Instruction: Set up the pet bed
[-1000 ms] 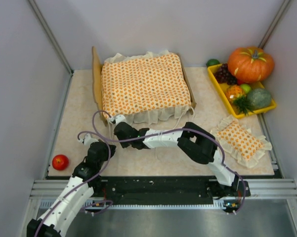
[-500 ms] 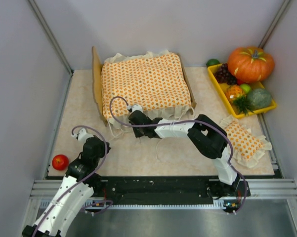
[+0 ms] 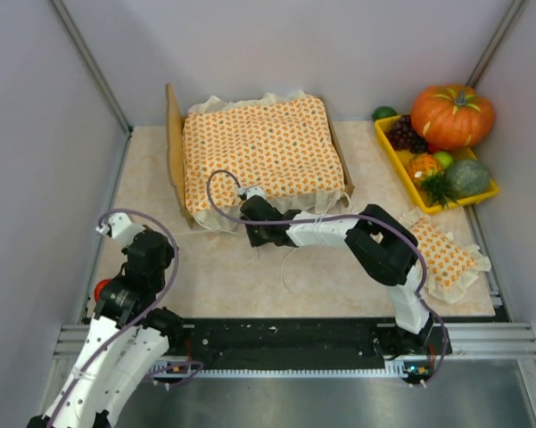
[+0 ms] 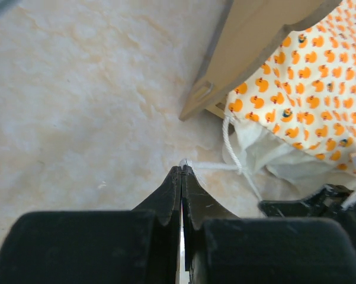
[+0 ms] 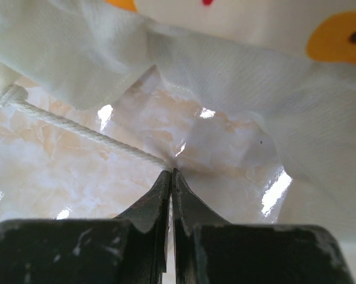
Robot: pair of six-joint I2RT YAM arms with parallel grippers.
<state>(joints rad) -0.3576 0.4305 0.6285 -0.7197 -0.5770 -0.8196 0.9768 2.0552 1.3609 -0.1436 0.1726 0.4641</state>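
Note:
The pet bed (image 3: 173, 134) stands at the back with its plywood headboard on the left. The orange-dotted bedspread (image 3: 263, 152) covers it. My right gripper (image 3: 252, 207) is at the bed's front left edge. In the right wrist view it (image 5: 172, 170) is shut on a white cord, which runs into the tips beside the bedspread's white ruffle (image 5: 225, 106). My left gripper (image 3: 153, 250) is near the headboard's foot (image 4: 195, 100). In the left wrist view it (image 4: 182, 168) is shut, with the end of a white cord (image 4: 216, 166) at its tips.
The small dotted pillow (image 3: 441, 254) lies at the right, partly behind my right arm. A yellow tray (image 3: 394, 159) of fruit and a pumpkin (image 3: 452, 114) stand at the back right. A red apple (image 3: 99, 287) peeks out beside my left arm. Walls close in on both sides.
My left arm has drawn back to the left, away from the bed's corner. My right gripper has moved right along the bed's front edge.

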